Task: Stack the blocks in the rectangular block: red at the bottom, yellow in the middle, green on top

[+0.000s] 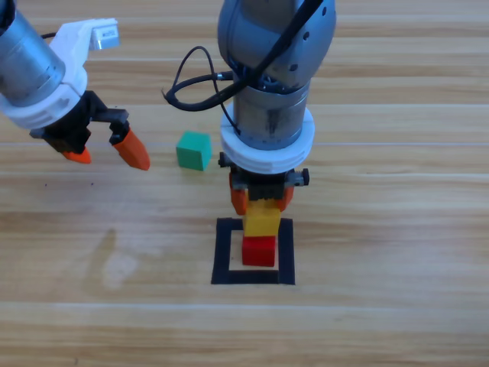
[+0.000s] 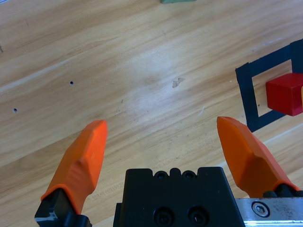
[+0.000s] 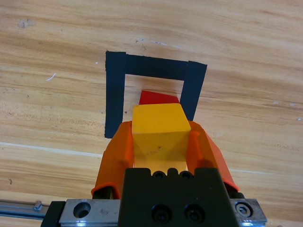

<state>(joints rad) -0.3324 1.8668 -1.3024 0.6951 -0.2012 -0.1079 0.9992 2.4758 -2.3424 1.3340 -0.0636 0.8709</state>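
So the wooden table fills the whole shot, pale planks running side to side, with a faint lighter smudge low on the left.

Biggest thing on it is the right arm, coming straight down in the middle. Its right gripper is clamped on the yellow cube, one orange jaw on each side. The wrist view shows that nicely: the cube sits snug between the jaws, with its front face sticking out past them.

The left arm is parked in the upper left corner. The left gripper has its jaws spread wide with nothing between them, just bare wood under it in its own wrist view.

Next, the black tape square sits just below centre. The red cube is inside the outline, on the wood in the hollow middle. From above, the yellow cube overlaps the red one's far edge, and it's over the square's top side. Can't tell if the two are touching.

The teal-green cube sits alone on the table, up and left of the square, between the two grippers and touching neither.
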